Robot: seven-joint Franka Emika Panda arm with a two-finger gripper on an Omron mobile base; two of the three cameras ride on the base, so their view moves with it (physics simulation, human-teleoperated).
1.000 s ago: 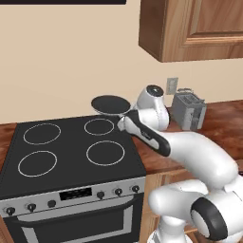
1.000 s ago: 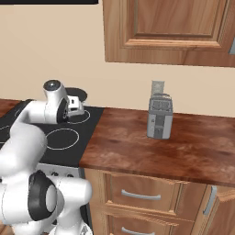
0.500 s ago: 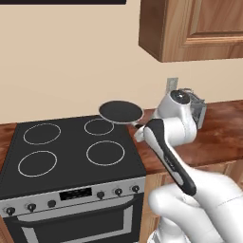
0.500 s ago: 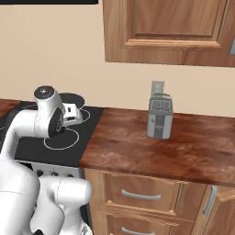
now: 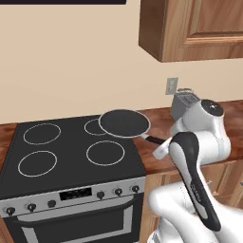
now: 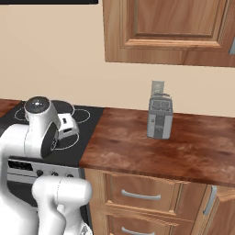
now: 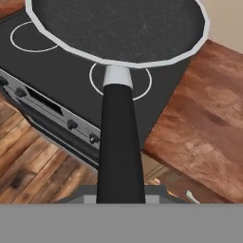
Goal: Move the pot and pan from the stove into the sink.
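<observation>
Starting with the left base view, I saw the pan [image 5: 124, 123] raised clear of the stove [image 5: 71, 154], hanging level over the rear right burner and the stove's right edge. Its black handle [image 5: 153, 139] ran right and toward the camera to the gripper [image 5: 161, 151], which was mostly masked by the white forearm. I also noted a steel toaster [image 5: 182, 103] on the wooden counter [image 5: 156, 124] behind the arm, beneath a wall outlet [image 5: 172, 86] and an upper cabinet [image 5: 194, 28].

In the right base view, the arm blocked the pan almost entirely; I could make out no more than a dark edge behind the white wrist. This view gave instead the long counter [image 6: 165, 147] to the right of the stove [image 6: 78, 137], the toaster [image 6: 160, 117] standing well away from the arm, and the drawers [image 6: 137, 195] below.

In the hand view, I confirmed the grip: the handle [image 7: 119, 142] ran straight up from between the fingers, clamped narrow on it, to the round dark pan [image 7: 118, 28]. Beneath it lay the stove [image 7: 57, 90], with its knobs and the wooden floor [image 7: 42, 175] to the left and the counter [image 7: 204, 123] to the right.
</observation>
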